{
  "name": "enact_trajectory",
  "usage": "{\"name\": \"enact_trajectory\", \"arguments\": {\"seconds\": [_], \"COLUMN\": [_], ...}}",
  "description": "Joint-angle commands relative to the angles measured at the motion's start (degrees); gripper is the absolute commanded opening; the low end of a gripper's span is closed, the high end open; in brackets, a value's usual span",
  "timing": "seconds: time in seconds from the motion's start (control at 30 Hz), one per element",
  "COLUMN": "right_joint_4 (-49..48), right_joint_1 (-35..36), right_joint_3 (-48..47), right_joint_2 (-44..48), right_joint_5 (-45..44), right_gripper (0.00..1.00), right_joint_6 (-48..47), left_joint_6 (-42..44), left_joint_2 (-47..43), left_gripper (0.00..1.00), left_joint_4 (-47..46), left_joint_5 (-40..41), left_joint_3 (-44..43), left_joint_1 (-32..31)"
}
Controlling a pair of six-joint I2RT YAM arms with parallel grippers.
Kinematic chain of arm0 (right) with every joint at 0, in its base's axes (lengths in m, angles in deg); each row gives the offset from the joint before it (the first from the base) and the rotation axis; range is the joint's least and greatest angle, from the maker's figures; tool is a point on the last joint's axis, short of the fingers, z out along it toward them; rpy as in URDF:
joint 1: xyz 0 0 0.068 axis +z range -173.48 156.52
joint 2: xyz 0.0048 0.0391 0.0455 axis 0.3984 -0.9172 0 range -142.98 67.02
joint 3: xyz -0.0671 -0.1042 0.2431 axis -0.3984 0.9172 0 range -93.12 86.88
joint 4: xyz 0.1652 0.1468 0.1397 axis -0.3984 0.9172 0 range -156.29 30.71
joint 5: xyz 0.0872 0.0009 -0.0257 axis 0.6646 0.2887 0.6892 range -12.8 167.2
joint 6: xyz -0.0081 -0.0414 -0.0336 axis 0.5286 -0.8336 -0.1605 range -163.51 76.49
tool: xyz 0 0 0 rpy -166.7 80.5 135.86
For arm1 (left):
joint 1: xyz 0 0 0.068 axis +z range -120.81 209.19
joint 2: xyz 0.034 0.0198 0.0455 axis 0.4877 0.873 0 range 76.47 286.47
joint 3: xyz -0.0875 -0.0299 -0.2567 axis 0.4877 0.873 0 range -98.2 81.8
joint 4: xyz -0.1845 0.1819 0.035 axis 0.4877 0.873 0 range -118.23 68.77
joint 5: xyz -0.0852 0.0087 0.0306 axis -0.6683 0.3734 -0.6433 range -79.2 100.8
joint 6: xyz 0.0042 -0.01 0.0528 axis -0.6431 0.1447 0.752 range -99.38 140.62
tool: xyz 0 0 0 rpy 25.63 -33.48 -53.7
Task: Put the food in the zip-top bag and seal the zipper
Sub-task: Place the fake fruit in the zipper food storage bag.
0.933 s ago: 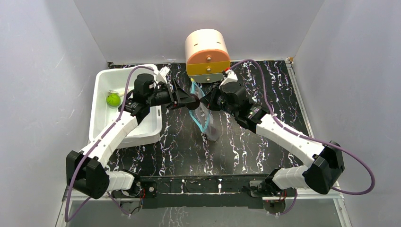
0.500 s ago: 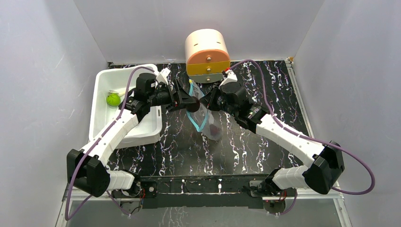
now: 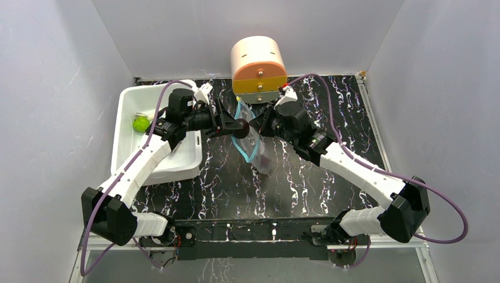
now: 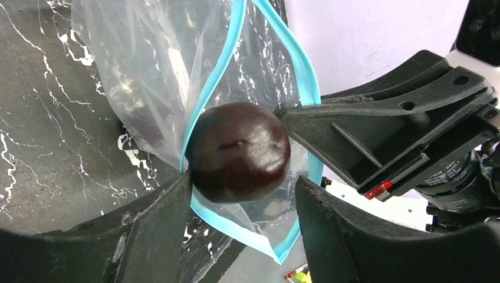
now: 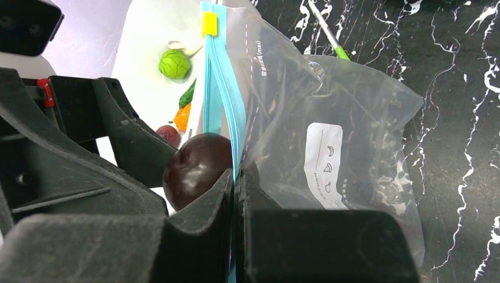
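The clear zip-top bag (image 3: 257, 150) hangs upright over the table's middle. My right gripper (image 3: 255, 125) is shut on its teal zipper strip (image 5: 215, 76), jaws pressed together (image 5: 234, 177). The mouth gapes in the left wrist view (image 4: 218, 65). The dark purple-brown ball (image 3: 240, 125) sits at the mouth between my left gripper's (image 4: 242, 186) tips. It touches one finger (image 4: 177, 200), with a thin gap at the other, so the jaws stand open. The lime-green fruit (image 3: 140, 124), green pepper (image 5: 187, 94) and orange lump (image 5: 183, 117) lie in the tub. The fish is not visible.
The white tub (image 3: 132, 97) stands at the left. A beige and orange cylinder (image 3: 258, 65) stands at the back centre, close behind the bag. A thin white pen with a green tip (image 5: 327, 32) lies on the black marbled table beyond the bag.
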Motion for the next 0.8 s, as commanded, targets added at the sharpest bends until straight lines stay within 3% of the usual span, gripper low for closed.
{"name": "enact_trajectory", "arguments": {"seconds": [0.0,0.27,0.5,0.77], "right_joint_4": [-3.98,-4.85,-5.02,-5.03], "right_joint_1": [0.12,0.16,0.09,0.17], "right_joint_3": [-0.90,-0.45,-0.08,-0.22], "right_joint_2": [2.62,3.00,3.95,5.91], "right_joint_5": [-0.94,-1.33,-2.34,-2.89], "right_gripper": [0.00,0.00,0.00,0.00], "right_joint_6": [0.23,0.73,1.17,1.89], "left_joint_6": [-0.24,2.76,3.55,5.68], "left_joint_2": [-2.02,-1.81,-3.02,-4.42], "left_gripper": [0.59,0.47,0.45,0.63], "left_joint_4": [0.43,6.64,8.23,11.07], "left_joint_5": [-1.62,3.67,5.50,9.82], "left_joint_3": [-2.47,-5.24,-5.93,-6.15], "left_joint_1": [-0.31,-0.31,-0.31,-0.31]}}
